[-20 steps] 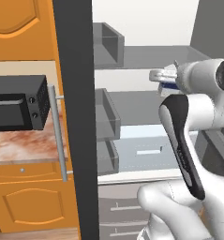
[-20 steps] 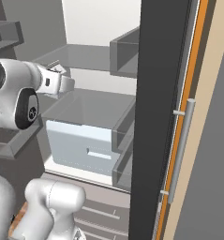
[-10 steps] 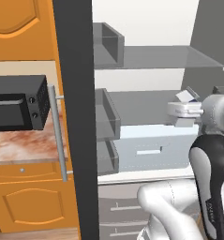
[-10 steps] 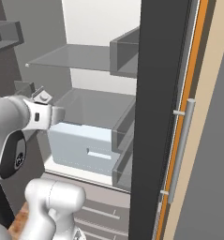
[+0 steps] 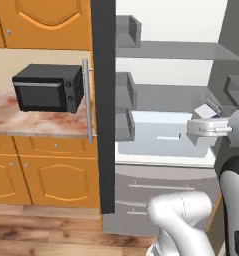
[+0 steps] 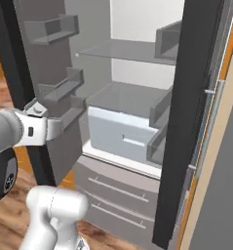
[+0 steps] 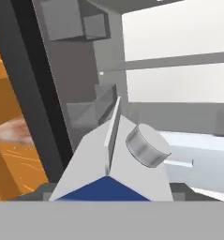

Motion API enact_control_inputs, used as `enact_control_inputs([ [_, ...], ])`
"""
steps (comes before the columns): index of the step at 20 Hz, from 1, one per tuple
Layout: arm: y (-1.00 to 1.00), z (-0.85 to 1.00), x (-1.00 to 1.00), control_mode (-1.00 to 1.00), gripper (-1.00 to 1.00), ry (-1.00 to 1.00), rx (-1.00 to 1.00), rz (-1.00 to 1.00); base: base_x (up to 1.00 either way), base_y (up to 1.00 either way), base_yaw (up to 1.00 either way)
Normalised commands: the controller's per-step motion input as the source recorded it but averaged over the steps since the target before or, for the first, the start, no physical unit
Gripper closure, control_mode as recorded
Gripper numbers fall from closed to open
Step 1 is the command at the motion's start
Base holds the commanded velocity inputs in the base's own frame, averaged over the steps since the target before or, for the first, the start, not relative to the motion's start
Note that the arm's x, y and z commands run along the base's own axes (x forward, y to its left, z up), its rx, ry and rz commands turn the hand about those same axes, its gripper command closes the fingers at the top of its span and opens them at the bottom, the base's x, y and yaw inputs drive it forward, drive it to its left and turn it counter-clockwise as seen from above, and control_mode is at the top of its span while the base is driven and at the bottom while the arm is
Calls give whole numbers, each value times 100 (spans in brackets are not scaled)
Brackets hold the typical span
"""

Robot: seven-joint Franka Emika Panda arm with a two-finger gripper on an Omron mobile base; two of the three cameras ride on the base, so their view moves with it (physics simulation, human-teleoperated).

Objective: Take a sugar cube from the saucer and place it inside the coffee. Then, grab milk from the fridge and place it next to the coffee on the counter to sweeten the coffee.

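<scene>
The milk [image 7: 113, 159], a white gabled carton with a grey cap and a dark blue band, sits right in front of the hand camera, and my gripper [image 5: 203, 121] is shut on it. In the left base view the milk [image 5: 206, 110] hangs at the open fridge's [image 5: 161, 95] right side, level with the drawer. The right base view has the gripper [image 6: 37, 117] and the milk [image 6: 33, 106] at the left, beside the door bins. The counter [image 5: 36, 122] lies left of the fridge door. Coffee, saucer and sugar cube are out of view.
A black microwave [image 5: 48, 87] stands on the counter. The dark fridge door [image 5: 103, 100] with its silver handle [image 5: 88, 102] stands between counter and fridge interior. Glass shelves [image 6: 123, 51], a pale drawer [image 6: 123, 129] and door bins [image 6: 64, 80] are ahead of the hand.
The hand with the milk has come down from upper-shelf height to drawer height and drawn out toward the fridge's side. The whole picture has shifted, so the base has moved.
</scene>
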Motion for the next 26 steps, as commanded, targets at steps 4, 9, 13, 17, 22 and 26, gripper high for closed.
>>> enact_control_inputs([
  [4, 0, 0, 0, 100, 100, 0, 0, 0, -89, 1, 83],
  [9, 0, 0, 0, 100, 100, 0, 0, 0, -43, 1, 99],
  [13, 0, 0, 0, 100, 100, 0, 0, 0, -11, 0, 100],
  [17, 0, 0, 0, 100, 100, 0, 0, 0, -9, 0, 100],
  [22, 0, 0, 0, 100, 100, 0, 0, 0, -10, 0, 100],
  [26, 0, 0, 0, 100, 100, 0, 0, 0, -11, 4, 100],
])
